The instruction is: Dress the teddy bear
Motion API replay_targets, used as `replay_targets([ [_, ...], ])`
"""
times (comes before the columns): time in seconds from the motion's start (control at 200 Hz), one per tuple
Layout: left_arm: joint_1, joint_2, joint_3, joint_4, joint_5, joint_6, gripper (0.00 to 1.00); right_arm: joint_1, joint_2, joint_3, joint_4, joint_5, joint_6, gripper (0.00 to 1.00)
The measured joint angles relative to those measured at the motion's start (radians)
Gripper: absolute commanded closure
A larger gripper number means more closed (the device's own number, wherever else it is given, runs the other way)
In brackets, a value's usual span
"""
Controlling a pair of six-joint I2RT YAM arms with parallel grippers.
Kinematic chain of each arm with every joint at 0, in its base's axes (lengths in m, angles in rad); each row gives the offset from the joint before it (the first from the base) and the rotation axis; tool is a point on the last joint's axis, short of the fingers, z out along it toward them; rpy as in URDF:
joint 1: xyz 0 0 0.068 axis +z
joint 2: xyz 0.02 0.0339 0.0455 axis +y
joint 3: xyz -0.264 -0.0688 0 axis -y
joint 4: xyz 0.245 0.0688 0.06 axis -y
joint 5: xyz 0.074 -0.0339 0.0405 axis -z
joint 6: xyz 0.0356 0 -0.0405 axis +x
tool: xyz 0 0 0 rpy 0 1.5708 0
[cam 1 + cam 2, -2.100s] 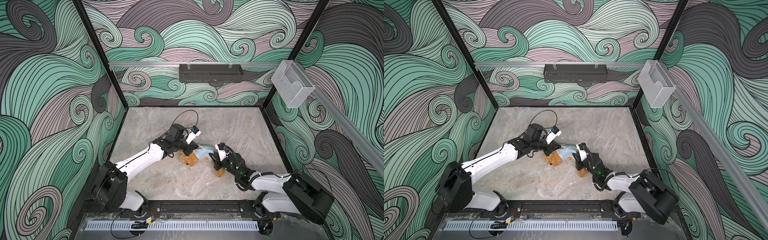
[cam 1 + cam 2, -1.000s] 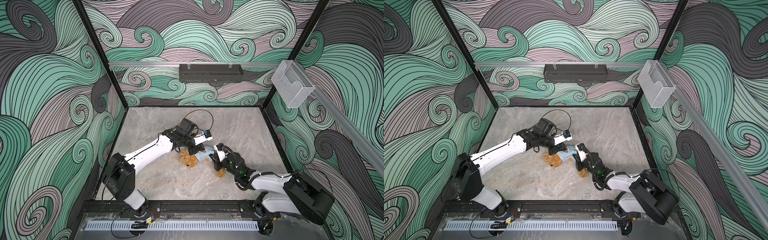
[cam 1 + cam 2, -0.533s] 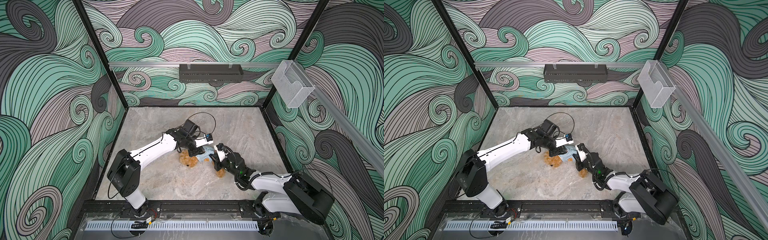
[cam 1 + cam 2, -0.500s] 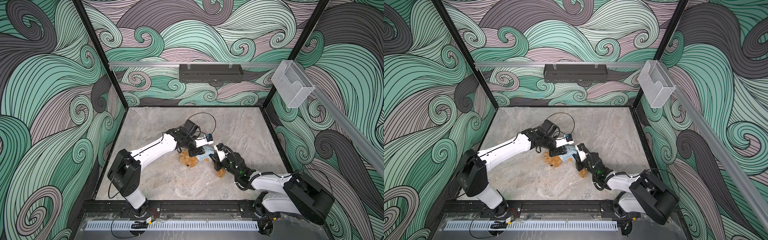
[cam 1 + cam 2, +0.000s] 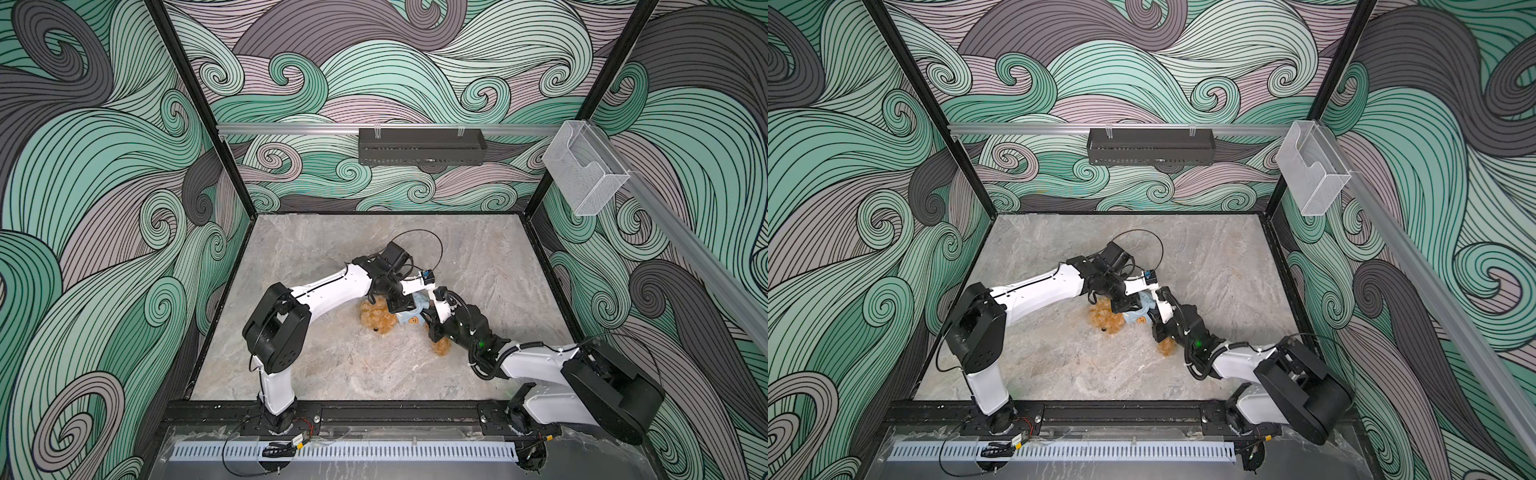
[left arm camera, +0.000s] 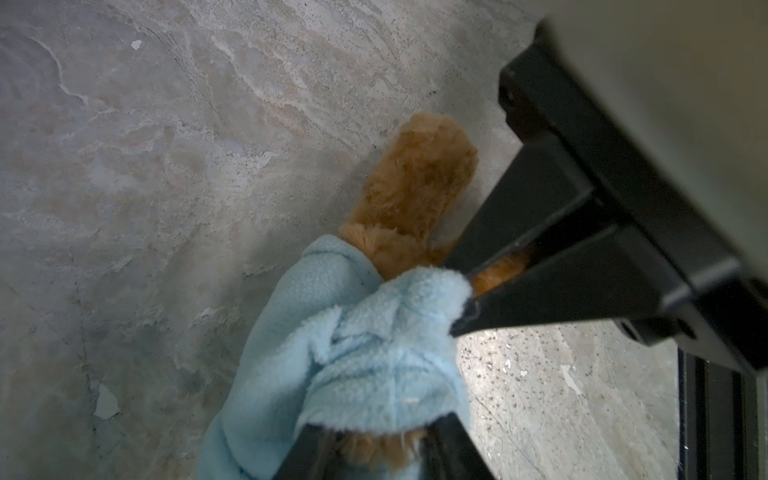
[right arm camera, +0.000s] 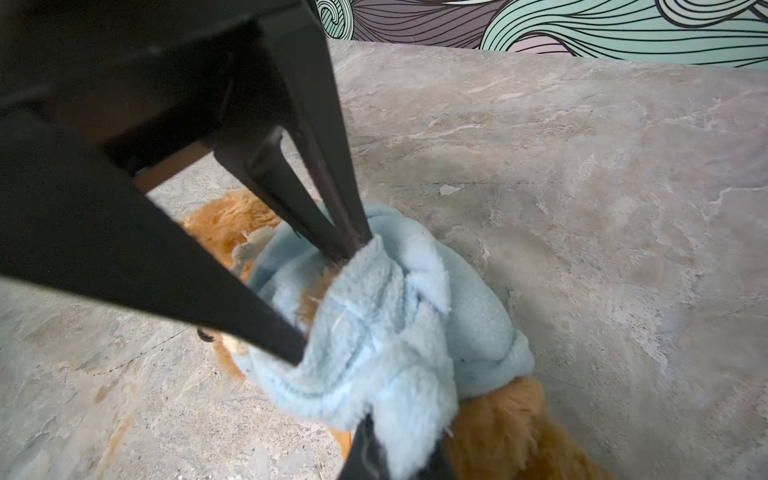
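The teddy bear (image 5: 376,319) (image 5: 1105,321) lies mid-table in both top views, head to the left and a leg (image 5: 440,347) toward the right arm. A light-blue garment (image 5: 412,316) (image 7: 415,311) is bunched round its body. My left gripper (image 5: 400,306) (image 6: 376,436) is open, its fingers (image 6: 449,449) apart with blue fleece and brown fur between them. The right gripper (image 5: 431,321) (image 7: 399,453) is shut on the garment's edge. A furry limb (image 6: 411,187) sticks out of the fleece. The bear's torso is hidden.
A black rack (image 5: 422,145) hangs on the back wall and a white mesh holder (image 5: 584,166) on the right rail. The black frame (image 5: 374,411) runs along the table's front edge. The two arms meet over the bear.
My left gripper's fingers have spread apart at the garment, and the left arm's shoulder and elbow have swung rightward. The right arm and the bear have stayed put.
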Motion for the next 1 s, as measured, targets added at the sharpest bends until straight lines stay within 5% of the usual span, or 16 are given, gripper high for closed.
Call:
replay_targets([
  [0.21,-0.005,0.053,0.032,0.004,-0.017,-0.035,0.65,-0.005,0.053,0.0,0.051,0.006,0.055,1.0],
  [0.355,-0.009,0.062,0.027,0.012,-0.042,-0.048,1.0,-0.004,0.055,0.0,0.068,0.009,0.074,1.0],
  [0.525,-0.006,0.007,-0.064,0.117,-0.029,-0.109,1.0,-0.004,0.042,-0.001,0.059,0.021,0.075,1.0],
  [0.745,0.082,-0.257,-0.356,0.455,0.01,-0.385,1.0,0.0,0.001,-0.001,0.062,0.08,0.097,1.0],
  [1.0,0.14,-0.312,-0.496,0.664,0.088,-0.59,1.0,0.007,-0.017,-0.005,0.064,0.111,0.142,1.0],
])
